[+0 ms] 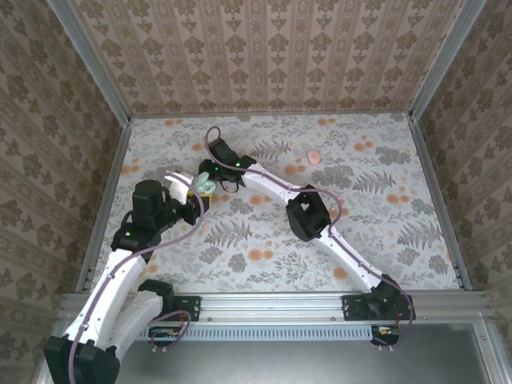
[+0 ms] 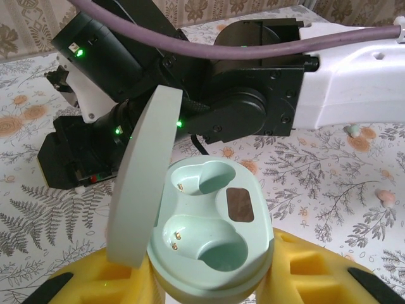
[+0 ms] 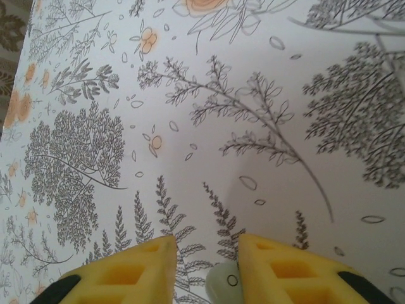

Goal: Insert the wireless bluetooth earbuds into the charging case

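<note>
- At the table's (image 3: 253,95) left-middle: see the charging case (image 2: 212,221) pinched at its base between the yellow fingers (image 2: 316,266) of the left gripper (image 2: 209,272), raised and tilted, likely to present the sockets for loading from above.
- Note the lid (image 2: 142,183) swung open to the left and both sockets bare; no bud seated yet.
- Just beyond the case: find the right gripper (image 3: 207,244) over bare table, fingers (image 3: 285,266) part-spread, with a pale earbud (image 3: 221,286) in the gap against one finger. Cannot tell whether truly pinched.
- Right of the case: note two loose buds, mint (image 2: 354,131) and pink (image 2: 386,195), well apart from it.
- Expect crowding on the far side from the right arm (image 2: 253,107) and on the left from the lid; approach from above or from the right.
</note>
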{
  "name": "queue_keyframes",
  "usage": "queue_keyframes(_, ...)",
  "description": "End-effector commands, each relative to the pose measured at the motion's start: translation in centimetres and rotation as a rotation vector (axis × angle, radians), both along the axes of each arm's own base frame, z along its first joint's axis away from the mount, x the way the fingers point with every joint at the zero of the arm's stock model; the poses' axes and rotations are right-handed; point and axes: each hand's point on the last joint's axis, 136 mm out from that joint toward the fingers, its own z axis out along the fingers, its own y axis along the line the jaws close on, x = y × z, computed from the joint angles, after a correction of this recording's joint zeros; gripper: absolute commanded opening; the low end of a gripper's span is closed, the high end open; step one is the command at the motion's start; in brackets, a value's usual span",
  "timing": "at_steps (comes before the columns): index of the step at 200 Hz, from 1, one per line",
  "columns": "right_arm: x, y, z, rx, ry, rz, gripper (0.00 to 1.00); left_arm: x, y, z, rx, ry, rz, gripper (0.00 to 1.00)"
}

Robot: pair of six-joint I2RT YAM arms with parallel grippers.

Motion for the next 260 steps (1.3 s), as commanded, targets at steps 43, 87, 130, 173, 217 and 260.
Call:
queue_keyframes(43, -3.8, 0.3, -2.9, -0.148, 0.059, 0.054, 0.29, -0.9, 0.2, 0.2, -0.02, 0.012, -0.002, 0.13)
queue_keyframes(87, -6.5, -0.7, -3.4, -0.287, 0.074, 0.108, 0.24, -1.4, 0.6, -0.1, -0.027, 0.009, 0.022, 0.13)
queue_keyframes(130, -7.3, -3.7, -2.6, -0.339, 0.082, 0.081, 0.12, -1.2, 0.4, -0.3, -0.055, 0.013, 0.024, 0.13)
queue_keyframes(173, -7.1, -7.7, -1.4, -0.329, 0.114, 0.027, 0.08, -1.6, 0.5, 0.4, -0.055, 0.013, 0.024, 0.13)
queue_keyframes(217, -7.6, -9.8, 0.2, -0.303, 0.102, 0.012, 0.06, -1.6, 0.5, 0.5, -0.065, 0.014, 0.027, 0.13)
queue_keyframes(260, -9.5, -13.1, 1.8, -0.311, 0.121, -0.008, 0.05, -2.0, -1.0, 0.7, -0.106, 0.005, -0.075, 0.13)
